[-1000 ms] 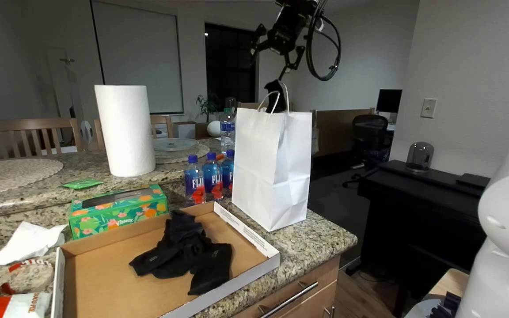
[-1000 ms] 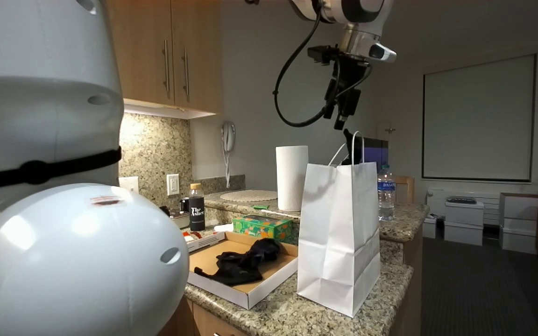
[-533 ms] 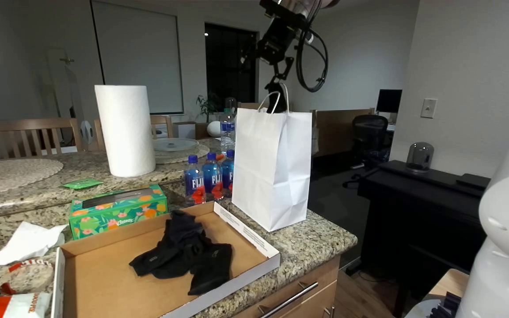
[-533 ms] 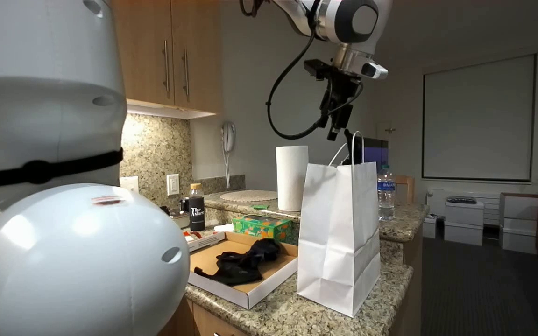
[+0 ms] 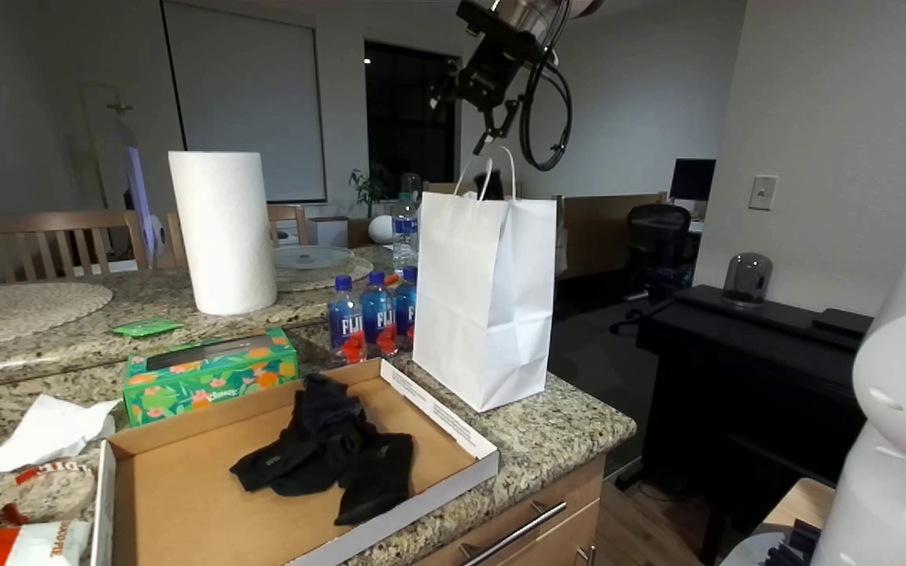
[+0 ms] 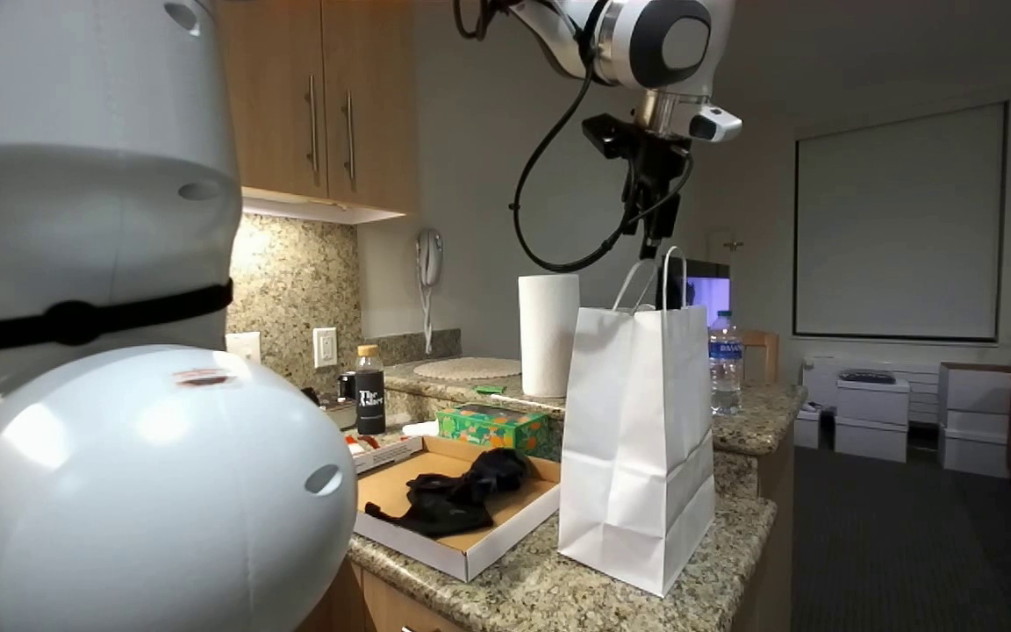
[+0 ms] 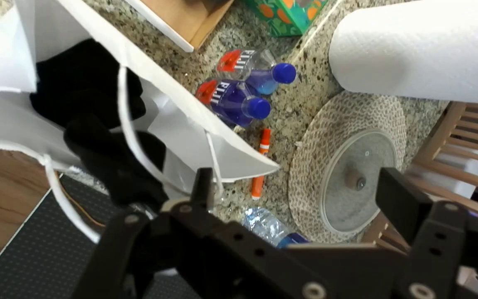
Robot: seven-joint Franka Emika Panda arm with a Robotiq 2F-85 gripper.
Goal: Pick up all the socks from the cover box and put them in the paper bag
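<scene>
- gripper (image 7: 295,189): spread wide, nothing between its fingers; in an exterior view it hangs at 12 o'clock from the white paper shopping bag (image 5: 461,291).
- step in hand, i judge: delivering socks; some black fabric (image 7: 85,79) is inside the bag, and one sock (image 7: 127,170) seems to lie over the rim.
- next, probably: tuck that in, then reach between 7 and 8 o'clock for the sock heap (image 5: 335,448) in the cover box (image 5: 178,503).
- limp, matte cloth; crisp creased paper, looped handles; brown cardboard; speckled granite table (image 5: 563,432).
</scene>
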